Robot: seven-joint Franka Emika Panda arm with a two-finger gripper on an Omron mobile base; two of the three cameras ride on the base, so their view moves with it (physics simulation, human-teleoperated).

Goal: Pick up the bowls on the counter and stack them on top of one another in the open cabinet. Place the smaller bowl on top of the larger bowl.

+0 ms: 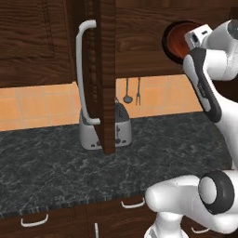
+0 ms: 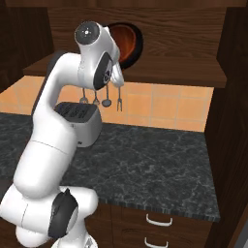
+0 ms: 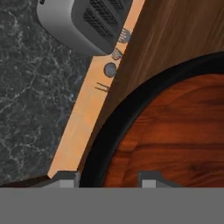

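Note:
A round bowl stands tilted on edge at the height of the cabinet shelf (image 2: 169,72). Its reddish-brown inside (image 1: 179,42) (image 2: 125,41) (image 3: 175,131) faces the base cameras and is ringed by a glossy black rim (image 3: 105,140). I cannot tell whether this is the smaller bowl nested in the larger bowl or a single bowl. My gripper (image 1: 188,42) (image 3: 108,180) is raised to it, with one fingertip on each side of the black rim, open around it. The counter (image 1: 56,172) (image 2: 145,160) lies far below.
The open cabinet door (image 1: 104,69) with its long silver handle (image 1: 82,74) juts out left of the arm. A silver toaster (image 1: 118,125) (image 2: 80,121) (image 3: 83,22) stands on the counter under it. Utensils (image 2: 118,101) hang on the orange tile wall.

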